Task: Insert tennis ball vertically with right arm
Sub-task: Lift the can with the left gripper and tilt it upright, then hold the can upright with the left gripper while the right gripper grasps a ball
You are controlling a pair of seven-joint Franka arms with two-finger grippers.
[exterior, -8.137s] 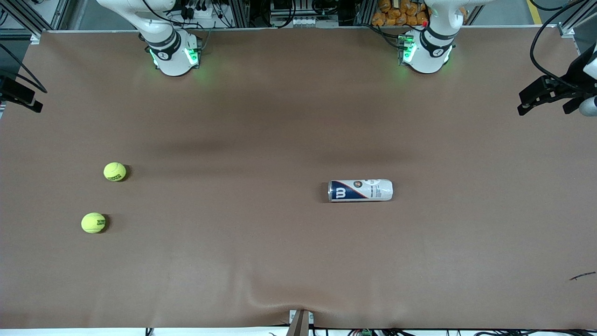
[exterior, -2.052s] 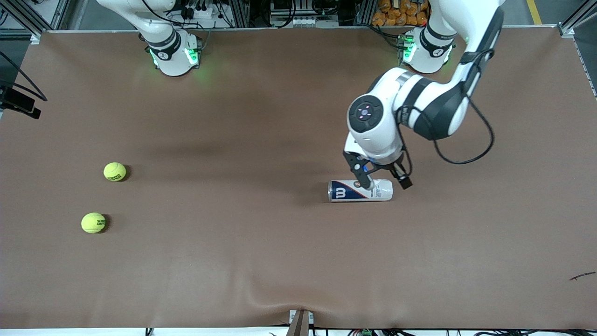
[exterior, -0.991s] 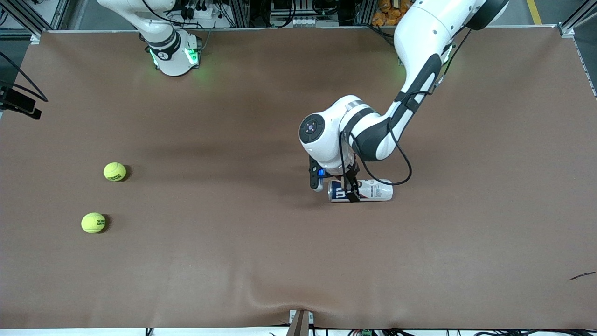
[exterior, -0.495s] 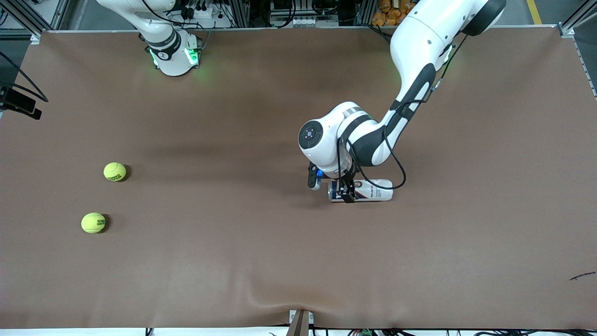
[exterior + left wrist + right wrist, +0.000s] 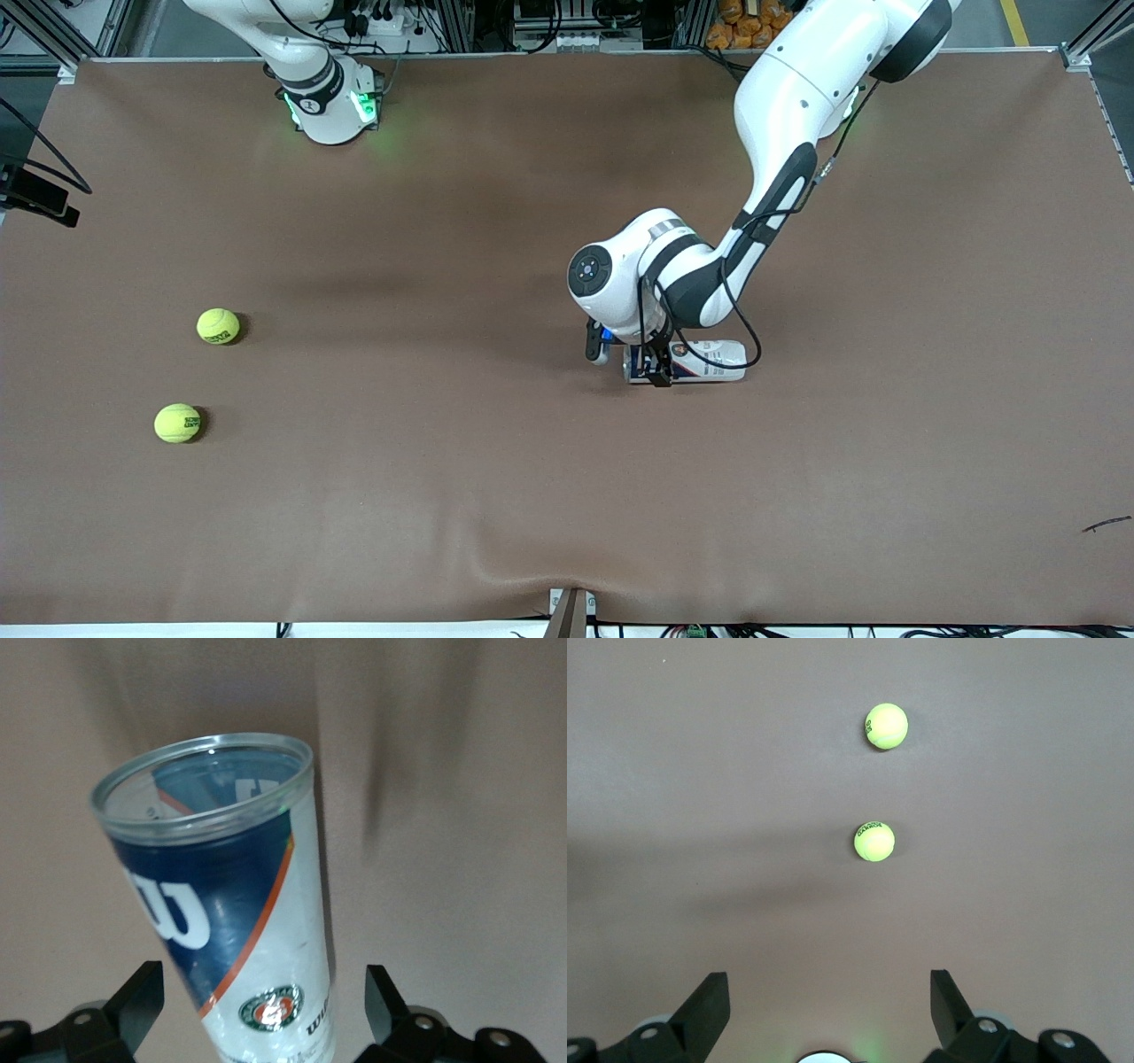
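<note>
Brown table; left arm bent down, fingers spread astride lying can; right fingers spread.

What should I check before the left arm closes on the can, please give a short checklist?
1. Left end effector open: ok.
2. Its fingers straddle the can: ok.
3. Can lies on its side on the table, not yet upright: ok for grasping.
4. Can's open mouth has no lid: ok.
5. Two tennis balls rest toward the right arm's end, untouched: ok.
6. Right end effector open and waiting high over the table: ok.
</note>
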